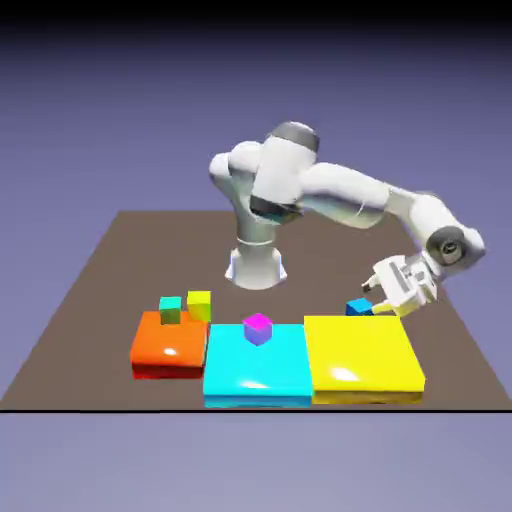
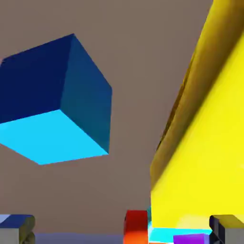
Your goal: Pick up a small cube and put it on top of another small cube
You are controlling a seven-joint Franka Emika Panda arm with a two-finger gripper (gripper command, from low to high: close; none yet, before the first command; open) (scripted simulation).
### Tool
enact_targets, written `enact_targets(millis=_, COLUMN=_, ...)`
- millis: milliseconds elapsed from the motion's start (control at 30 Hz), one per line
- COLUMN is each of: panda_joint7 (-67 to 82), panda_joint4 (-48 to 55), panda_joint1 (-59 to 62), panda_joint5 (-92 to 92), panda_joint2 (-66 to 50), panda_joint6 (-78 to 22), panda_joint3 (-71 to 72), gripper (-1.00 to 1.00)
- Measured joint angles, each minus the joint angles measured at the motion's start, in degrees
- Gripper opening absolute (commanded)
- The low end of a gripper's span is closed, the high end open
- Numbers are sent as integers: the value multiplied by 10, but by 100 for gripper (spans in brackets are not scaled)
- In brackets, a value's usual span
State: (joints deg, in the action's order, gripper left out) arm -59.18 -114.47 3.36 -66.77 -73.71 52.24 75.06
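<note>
1. Exterior view: your hand (image 1: 380, 300) sits low at the back edge of the yellow slab (image 1: 362, 358), just beside the small blue cube (image 1: 358, 307), which rests on the table (image 1: 100, 270) a clear gap behind that slab's rear edge
2. Hand view: the blue cube (image 2: 55, 102) lies up and to the left of the two grey fingertips (image 2: 16, 228), not between them, so the hand is released and grasps nothing; the brown table shows through the gap
3. The yellow slab (image 2: 205, 157) fills that picture's right side, close to the right fingertip; if you close in from here, that finger could strike or ride up the slab's wall and knock the approach askew
4. Because the cube is off the centre line, closing now would likely catch nothing
5. The cube shows an edge toward the camera, so the fingers may meet it diagonally; I judge a roll of the wrist is needed to meet flat faces
6. Candidate targets stand well apart: the magenta cube (image 1: 257, 327) on the cyan slab (image 1: 256, 365), the teal cube (image 1: 170, 309) and yellow-green cube (image 1: 199, 305) at the orange slab (image 1: 168, 345); a weak grip risks dropping the cube on the way
</note>
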Motion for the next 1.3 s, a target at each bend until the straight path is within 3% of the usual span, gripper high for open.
enact_targets(millis=133, panda_joint7=-11, panda_joint4=22, panda_joint1=-2, panda_joint5=-58, panda_joint2=-83, panda_joint6=-89, panda_joint3=51, gripper=0)
enact_targets(millis=333, panda_joint7=-2, panda_joint4=-75, panda_joint1=-49, panda_joint5=-169, panda_joint2=-169, panda_joint6=-132, panda_joint3=43, gripper=0)
enact_targets(millis=467, panda_joint7=22, panda_joint4=-114, panda_joint1=21, panda_joint5=-268, panda_joint2=-240, panda_joint6=-161, panda_joint3=16, gripper=0)
enact_targets(millis=500, panda_joint7=27, panda_joint4=-123, panda_joint1=36, panda_joint5=-290, panda_joint2=-256, panda_joint6=-168, panda_joint3=10, gripper=-100)
enact_targets(millis=767, panda_joint7=-2, panda_joint4=-75, panda_joint1=-49, panda_joint5=-168, panda_joint2=-169, panda_joint6=-131, panda_joint3=43, gripper=-100)
enact_targets(millis=1300, panda_joint7=72, panda_joint4=41, panda_joint1=-159, panda_joint5=85, panda_joint2=152, panda_joint6=-93, panda_joint3=-241, gripper=-100)
